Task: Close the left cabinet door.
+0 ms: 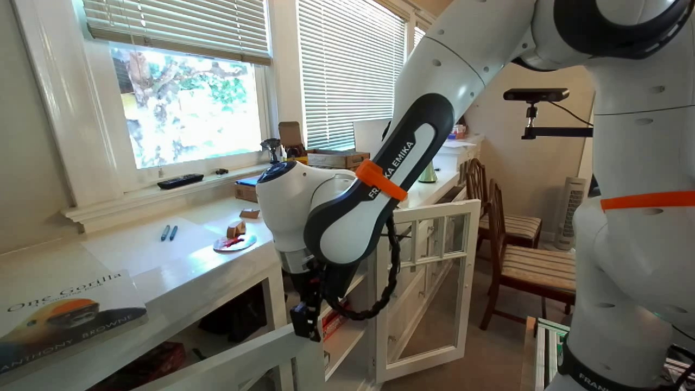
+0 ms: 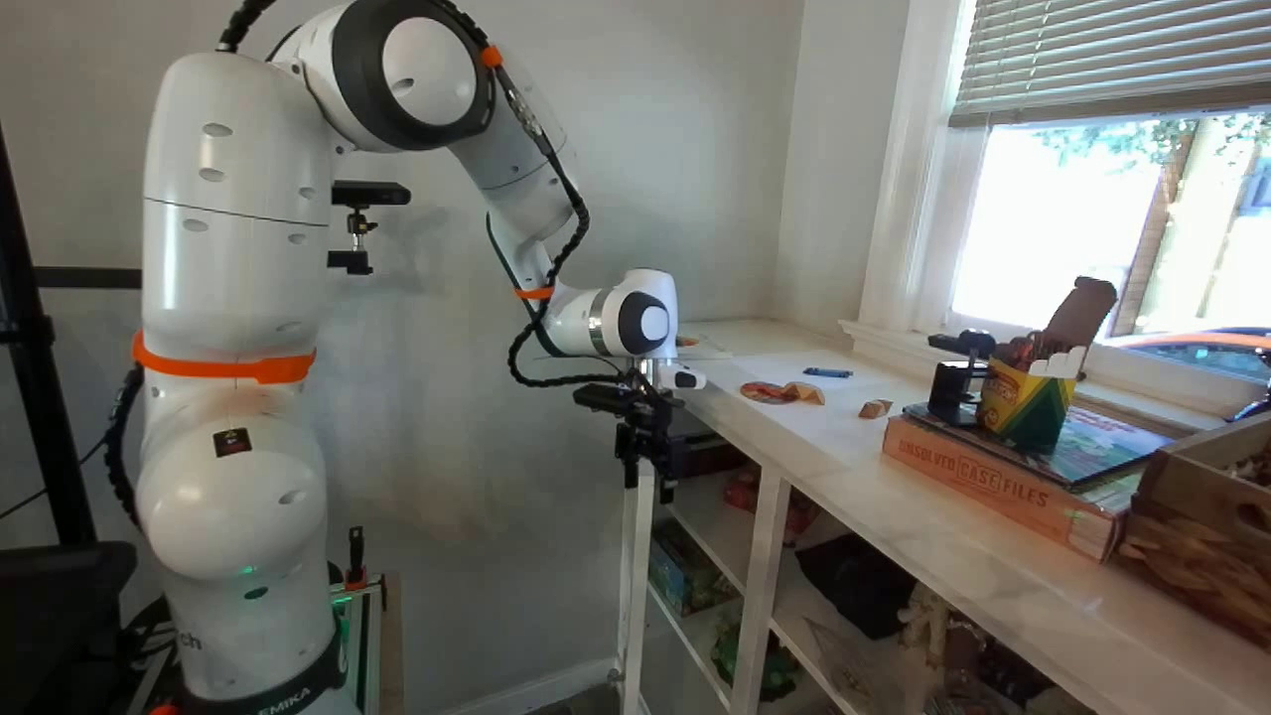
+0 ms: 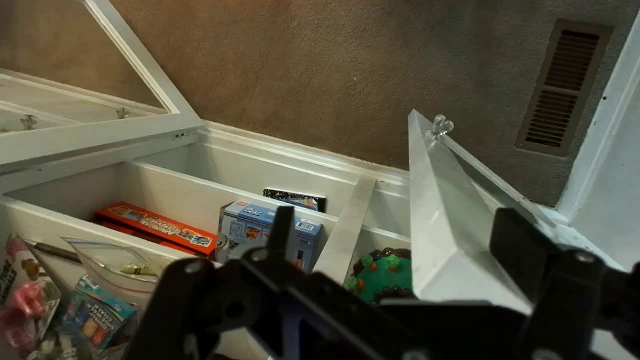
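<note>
Jaws, wide apart, astride the left cabinet door, itself partly hidden behind them, any contact unclear.

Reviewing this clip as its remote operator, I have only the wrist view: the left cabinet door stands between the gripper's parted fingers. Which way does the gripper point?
Observer: In both exterior views, the gripper points down at the top of the left cabinet door.
Operator: My view misses the countertop. Name one thing on it.
Observer: In an exterior view, the book One Gorilla lies there, front cover up.
</note>
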`<action>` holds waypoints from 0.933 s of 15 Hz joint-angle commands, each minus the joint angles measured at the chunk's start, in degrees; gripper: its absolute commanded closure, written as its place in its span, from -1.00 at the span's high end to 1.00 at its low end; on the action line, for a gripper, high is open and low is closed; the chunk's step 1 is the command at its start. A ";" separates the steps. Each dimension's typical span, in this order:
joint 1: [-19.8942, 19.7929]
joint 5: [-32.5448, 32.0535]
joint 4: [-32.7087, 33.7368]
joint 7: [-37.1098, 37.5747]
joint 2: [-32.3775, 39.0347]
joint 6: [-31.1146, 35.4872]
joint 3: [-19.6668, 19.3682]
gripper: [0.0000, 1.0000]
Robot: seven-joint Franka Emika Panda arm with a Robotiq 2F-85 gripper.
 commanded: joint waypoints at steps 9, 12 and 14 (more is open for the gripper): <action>-1.09 -5.00 -1.61 10.34 -1.92 -0.01 -1.88 1.00; -1.50 -5.33 -1.51 12.05 -1.87 0.41 -2.12 1.00; -1.59 -5.58 -1.54 12.94 -2.14 0.33 -2.14 1.00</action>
